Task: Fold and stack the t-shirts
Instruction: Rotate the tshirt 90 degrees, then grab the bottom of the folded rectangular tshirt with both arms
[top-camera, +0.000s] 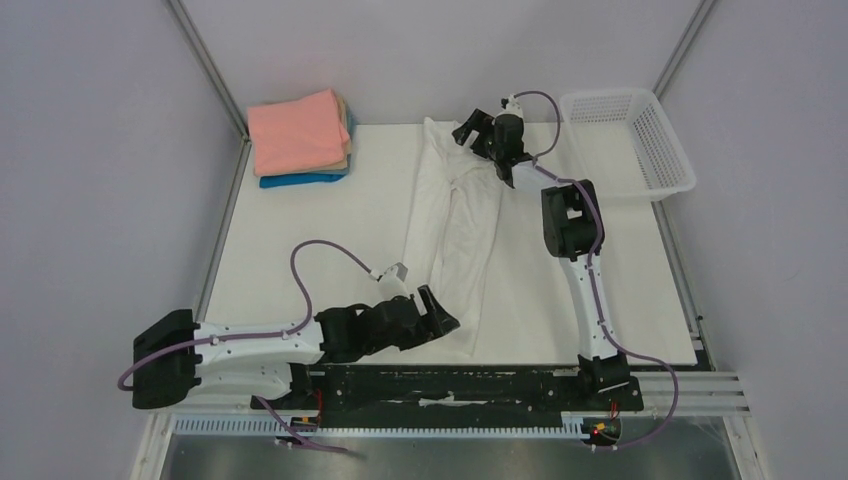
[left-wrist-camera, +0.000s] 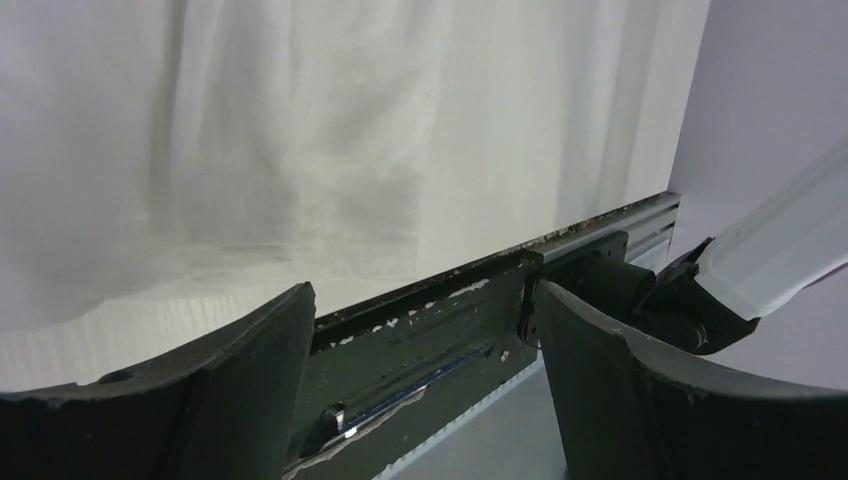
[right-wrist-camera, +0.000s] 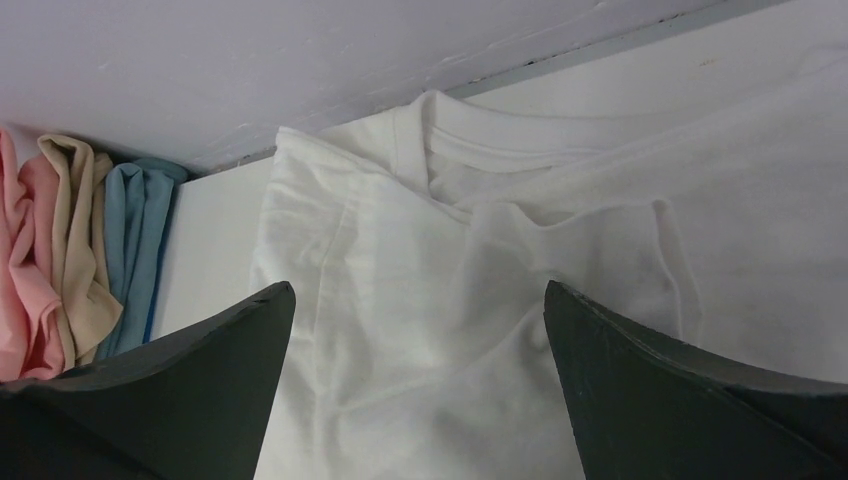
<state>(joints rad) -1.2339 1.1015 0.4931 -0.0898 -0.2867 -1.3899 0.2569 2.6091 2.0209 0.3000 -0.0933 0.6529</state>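
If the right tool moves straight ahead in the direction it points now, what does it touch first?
Probably the white t-shirt, just below its collar: that cloth lies straight ahead between the open fingers of the right tool. The depth is unclear.

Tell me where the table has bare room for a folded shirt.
Bare: the patch between the folded stack and the white shirt; the strip beside the right arm, nearer than the basket. Crowded: the middle, around left gripper and right gripper.

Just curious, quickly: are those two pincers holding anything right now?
Left pincer: open, holding nothing.
Right pincer: open over the white t-shirt, holding nothing.
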